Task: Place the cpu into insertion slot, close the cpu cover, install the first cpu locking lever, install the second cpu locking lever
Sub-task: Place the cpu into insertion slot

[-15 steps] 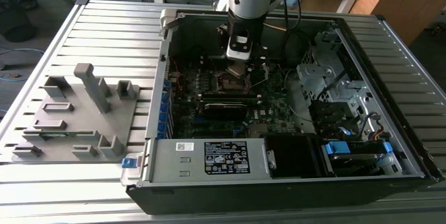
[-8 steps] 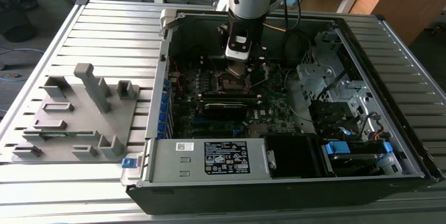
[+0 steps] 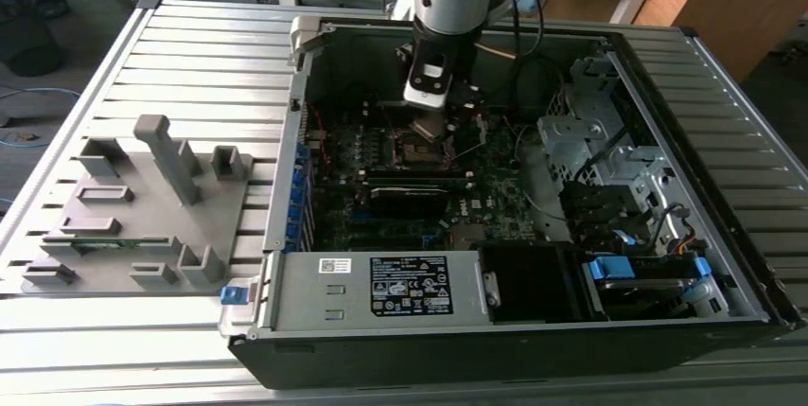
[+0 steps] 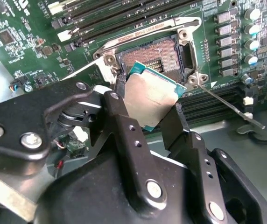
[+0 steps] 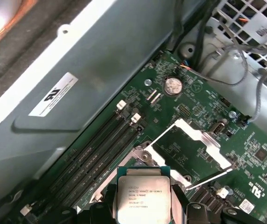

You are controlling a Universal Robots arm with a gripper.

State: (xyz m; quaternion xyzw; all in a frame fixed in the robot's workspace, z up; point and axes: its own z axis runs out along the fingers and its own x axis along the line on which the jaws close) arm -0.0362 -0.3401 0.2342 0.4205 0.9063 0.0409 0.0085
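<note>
Gripper (image 4: 147,103) is clamped on the cpu (image 4: 152,91), one of its fingers (image 4: 124,116) on each of two opposite edges, metal lid facing away from the board. In the first wrist view the cpu (image 5: 143,198) is pinched the same way.

Key relation: the insertion slot (image 4: 154,53) lies directly ahead of the fingertips and below the chip. In the second wrist view the cpu overlaps only the slot's near corner, so it looks short of centre and not seated. The cpu is square, so there is no long axis; what matters is edge alignment. Its edges look slightly skewed to the slot's rim in that view, but that could be camera angle, I can't tell.

In the exterior view the gripper (image 3: 436,122) hangs just above the slot (image 3: 421,149), inside the PC case (image 3: 707,75).

The cpu cover (image 5: 201,136) is flipped back to the side of the slot, on the left in the second wrist view, leaving the slot's contact field bare. Both levers look released: the long locking lever (image 4: 229,106) sticks out past the slot's corner, the bent locking lever (image 4: 187,19) runs along its far edge.

Around that is the green motherboard (image 4: 26,28), with the memory slots (image 4: 115,18) just beside the socket.
</note>
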